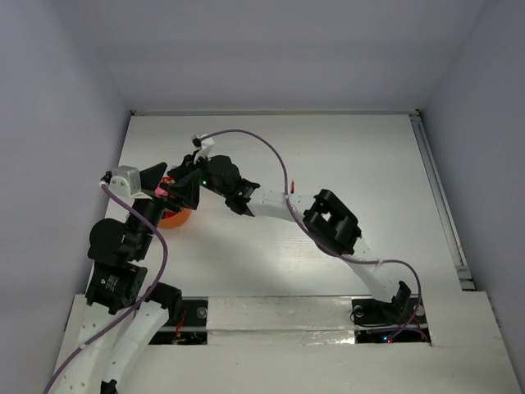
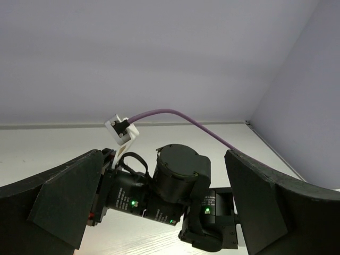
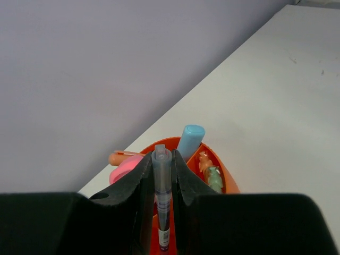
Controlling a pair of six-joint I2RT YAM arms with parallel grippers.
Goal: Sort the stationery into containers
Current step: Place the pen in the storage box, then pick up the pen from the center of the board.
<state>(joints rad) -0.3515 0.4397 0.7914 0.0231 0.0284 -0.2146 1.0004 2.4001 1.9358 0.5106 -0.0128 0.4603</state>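
Observation:
The orange-red pot (image 1: 176,218) stands on the white table near the left wall, with both grippers above it. My right gripper (image 3: 162,158) is shut on a slim translucent blue pen (image 3: 162,202) and holds it upright, its lower end inside the pot (image 3: 227,179). The pot holds a pale blue cap (image 3: 189,139), a pink cap (image 3: 122,171), an orange marker (image 3: 119,157) and small orange and green bits (image 3: 213,175). My left gripper (image 2: 163,155) is open wide and empty, close beside the right gripper (image 1: 184,192).
The right arm's wrist (image 2: 178,183) fills the space between my left fingers. A purple cable (image 1: 262,148) arcs over the table's back half. The enclosure's left wall (image 1: 66,164) is close to the pot. A raised rail (image 1: 439,197) runs along the right edge.

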